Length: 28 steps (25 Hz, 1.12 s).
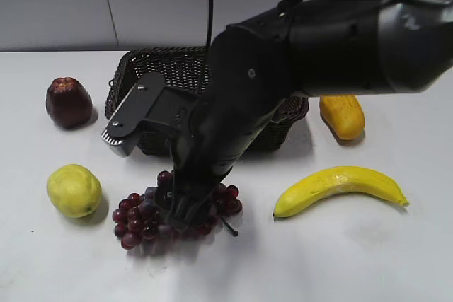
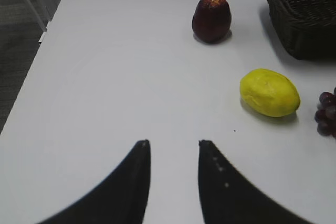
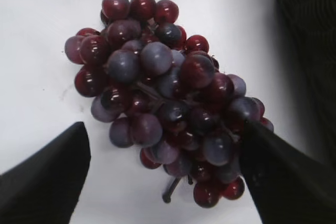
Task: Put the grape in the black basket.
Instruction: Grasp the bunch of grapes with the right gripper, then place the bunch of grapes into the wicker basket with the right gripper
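Note:
The grape (image 1: pixel 141 217) is a dark red-purple bunch lying on the white table in front of the black basket (image 1: pixel 163 61). My right gripper (image 1: pixel 185 210) is down over the bunch's middle. In the right wrist view its jaws (image 3: pixel 163 129) are open, one on each side of the grape (image 3: pixel 163 98); the right jaw overlaps the berries and the left jaw stands apart. The basket's wall (image 3: pixel 310 51) shows at the right edge. My left gripper (image 2: pixel 173 142) is open and empty over bare table, with the basket (image 2: pixel 304 9) and a few grape berries (image 2: pixel 328 114) at its right.
A lemon (image 1: pixel 73 190) lies left of the grape and a dark red fruit (image 1: pixel 68 102) left of the basket. A banana (image 1: pixel 340 187) and a yellow-orange fruit (image 1: pixel 342 116) lie on the right. The left wrist view shows the lemon (image 2: pixel 269 92), the dark red fruit (image 2: pixel 211 18) and the table's left edge.

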Each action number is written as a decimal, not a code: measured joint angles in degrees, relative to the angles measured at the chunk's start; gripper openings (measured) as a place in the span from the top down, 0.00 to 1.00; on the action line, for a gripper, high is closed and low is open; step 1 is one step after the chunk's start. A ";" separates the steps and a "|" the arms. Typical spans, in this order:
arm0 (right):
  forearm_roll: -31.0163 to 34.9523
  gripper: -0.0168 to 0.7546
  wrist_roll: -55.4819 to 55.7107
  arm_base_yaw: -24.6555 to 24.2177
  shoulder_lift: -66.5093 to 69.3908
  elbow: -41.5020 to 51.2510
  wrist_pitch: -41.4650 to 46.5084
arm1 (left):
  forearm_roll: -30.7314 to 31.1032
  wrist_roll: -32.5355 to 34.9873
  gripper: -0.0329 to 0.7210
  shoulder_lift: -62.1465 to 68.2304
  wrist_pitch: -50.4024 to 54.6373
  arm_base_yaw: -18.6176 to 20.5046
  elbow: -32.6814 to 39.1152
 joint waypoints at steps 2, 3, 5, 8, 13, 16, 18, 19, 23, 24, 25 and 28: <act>-0.57 0.10 0.05 0.00 2.14 -1.09 -0.48 | 0.00 0.00 0.65 0.00 0.00 0.00 0.00; -0.82 0.10 0.05 0.00 3.27 -1.78 -0.77 | 0.00 0.00 0.65 0.00 0.00 0.00 0.00; -1.04 0.10 0.05 0.00 5.51 -3.24 -1.07 | 0.00 0.00 0.65 0.00 0.00 0.00 0.00; -1.04 0.10 0.05 0.00 8.45 -4.68 -1.26 | 0.00 0.00 0.65 0.00 0.00 0.00 0.00; -1.11 0.18 0.05 0.00 11.53 -5.08 -1.55 | 0.00 0.00 0.65 0.00 0.00 0.00 0.00; -1.11 0.34 -0.01 0.04 12.06 -5.60 -1.33 | 0.00 0.00 0.65 0.00 0.00 0.00 0.00; -1.11 0.50 -0.01 0.04 12.13 -5.70 -1.33 | 0.00 0.00 0.65 0.00 0.00 0.00 0.00; -1.11 0.52 -0.01 0.04 12.13 -5.70 -1.28 | 0.00 0.00 0.65 0.00 0.00 0.00 0.00; -1.11 0.52 0.07 0.04 12.13 -5.83 -0.86 | 0.00 0.00 0.65 0.00 0.00 0.00 0.00; -1.11 0.52 0.07 0.04 12.13 -6.04 -0.47 | 0.00 0.00 0.65 0.00 0.00 0.00 0.00; -1.11 0.52 0.07 0.04 12.13 -6.23 0.01 | 0.00 0.00 0.65 0.00 0.00 0.00 0.00; -1.11 0.52 0.07 0.04 11.65 -7.20 2.81 | 0.00 0.00 0.65 0.00 0.00 0.00 0.00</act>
